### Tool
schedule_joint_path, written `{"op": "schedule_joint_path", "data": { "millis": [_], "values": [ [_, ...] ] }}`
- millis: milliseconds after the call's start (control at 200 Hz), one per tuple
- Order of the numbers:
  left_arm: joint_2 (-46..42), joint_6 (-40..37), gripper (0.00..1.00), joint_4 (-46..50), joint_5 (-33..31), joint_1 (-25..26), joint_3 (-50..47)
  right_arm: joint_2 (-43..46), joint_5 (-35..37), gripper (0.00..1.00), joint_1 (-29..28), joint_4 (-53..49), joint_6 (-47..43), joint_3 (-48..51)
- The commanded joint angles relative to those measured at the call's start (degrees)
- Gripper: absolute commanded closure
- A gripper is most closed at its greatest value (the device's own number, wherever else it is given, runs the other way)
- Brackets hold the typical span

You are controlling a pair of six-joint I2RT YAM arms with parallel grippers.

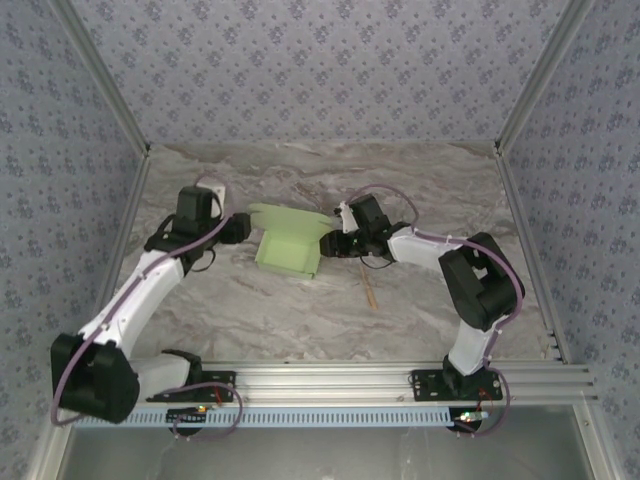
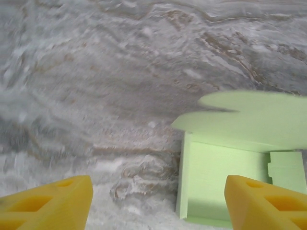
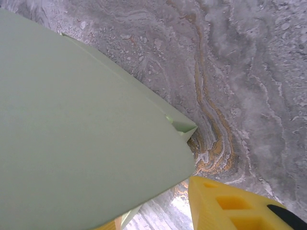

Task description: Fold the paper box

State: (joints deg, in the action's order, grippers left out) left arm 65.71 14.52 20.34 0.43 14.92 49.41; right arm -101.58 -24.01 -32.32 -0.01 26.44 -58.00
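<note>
**Wide on the left, unclear on the right**

Left gripper (image 2: 157,189): jaws spread wide, nothing clamped. Both yellow fingers (image 2: 57,203) cut off by the bottom edge of the wrist view, the right-hand one overlapping the near corner of the paper box (image 2: 225,182).

Right gripper (image 3: 153,203): hard to judge. One yellow finger (image 3: 225,206) plain at the lower right, and only a sliver of the other peeking from beneath a broad green panel blocking most of that view. Impossible to tell whether clamped on the panel or merely straddling it.

From above, paper box in the middle of the table (image 1: 300,320), between the two grippers. Left one just at its left side, right one at its far right corner. Contact at either point too small to make out.

A thin tan stick (image 1: 370,290) flat on the table, near the box's right side toward the arm bases, apart from it.

Box of pale green matte card, thin, with crisp creases. Shallow tray shape with low walls, a rounded tab raised at the far side, a small notched fold at one corner. Tabletop marbled grey with brown veins. Patterned wallpaper (image 1: 320,60) on three sides, ribbed aluminium rail (image 1: 400,378) along the near edge.
</note>
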Motion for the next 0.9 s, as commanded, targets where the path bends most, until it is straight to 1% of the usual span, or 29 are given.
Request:
{"op": "schedule_joint_path", "data": {
  "millis": [0, 75, 175, 240, 305, 440, 495, 635, 705, 844, 899],
  "values": [
    [-1.7, 7.3, 0.29, -6.3, 4.6, -1.9, -6.9, -0.8, 0.1, 0.58, 0.0, -0.3, 1.5, -1.3],
    [1.2, 8.8, 0.31, -11.2, 10.5, -2.9, -10.0, -1.1, 0.2, 0.58, 0.0, -0.3, 1.8, -1.6],
    [7.0, 9.4, 0.35, -18.5, 18.1, -2.9, -10.5, -1.8, 0.3, 0.59, 0.0, -1.2, 1.8, -2.8],
    [10.1, 8.9, 0.41, -20.6, 18.7, -2.5, -9.5, -2.1, 0.4, 0.59, 0.1, -1.8, 1.6, -3.5],
    [12.8, 7.6, 0.45, -20.7, 18.4, -1.7, -8.1, -2.5, 0.6, 0.59, 0.1, -2.4, 1.6, -4.1],
    [17.3, 4.3, 0.51, -18.7, 13.5, 0.3, -5.8, -3.0, 0.8, 0.6, 0.1, -3.4, 1.2, -5.5],
    [18.7, 3.2, 0.52, -18.4, 12.6, 0.9, -5.2, -3.0, 0.9, 0.6, 0.1, -3.7, 1.0, -5.7],
    [22.8, 0.3, 0.54, -16.6, 7.4, 3.5, -2.7, -3.3, 1.3, 0.6, 0.2, -4.3, 0.5, -6.2],
    [24.9, 0.1, 0.56, -15.8, 5.5, 4.8, -1.3, -3.4, 1.3, 0.6, 0.2, -4.4, 0.5, -6.3],
    [27.0, 1.2, 0.65, -15.0, -1.5, 6.2, -1.0, -3.4, 1.5, 0.6, 0.2, -5.0, 0.2, -6.3],
    [27.6, 1.4, 0.67, -15.7, -2.1, 6.4, -1.2, -3.3, 1.5, 0.6, 0.3, -5.4, 0.0, -6.4]
  ]
}}
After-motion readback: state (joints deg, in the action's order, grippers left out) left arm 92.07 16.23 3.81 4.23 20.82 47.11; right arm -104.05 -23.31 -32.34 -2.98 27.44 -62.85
